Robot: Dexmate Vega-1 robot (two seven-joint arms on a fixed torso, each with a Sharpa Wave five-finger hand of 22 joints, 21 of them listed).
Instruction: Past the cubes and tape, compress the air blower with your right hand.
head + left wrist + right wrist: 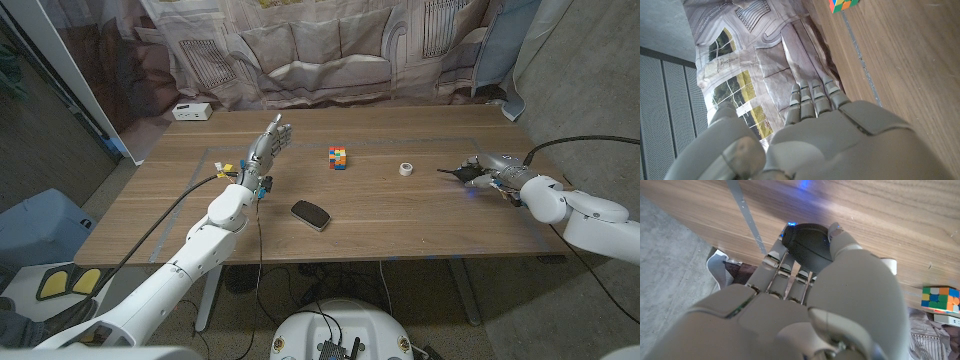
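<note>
Already the reach looks done. In the head view, the right hand (497,170) sits at about three o'clock on the wooden surface (400,225), beyond the multicoloured cube (338,158) and the small roll of tape (407,168), which lie near the middle. The black air blower (462,172) pokes out of that hand, its pointed nozzle aiming back toward the tape. The left hand (268,150) stands raised at about ten o'clock, its fingers (279,131) spread and holding nothing. A black mouse-like object (310,214) lies toward six o'clock, and a white box (191,111) rests at the far edge near eleven o'clock.

From the left wrist, the left hand (840,135) shows its palm side, fingers (812,100) straight and apart, with nothing in them; the cube (843,4) appears at the frame's edge.

From the right wrist, the right hand (805,305) has its fingers (785,270) curled round the dark rounded bulb of the air blower (807,247), thumb against the other side, with the tape (889,265) and cube (939,299) beyond. So the grip is made. Whether the bulb is already being squeezed I cannot tell; it looks round, so I judge the compression itself is what remains.
</note>
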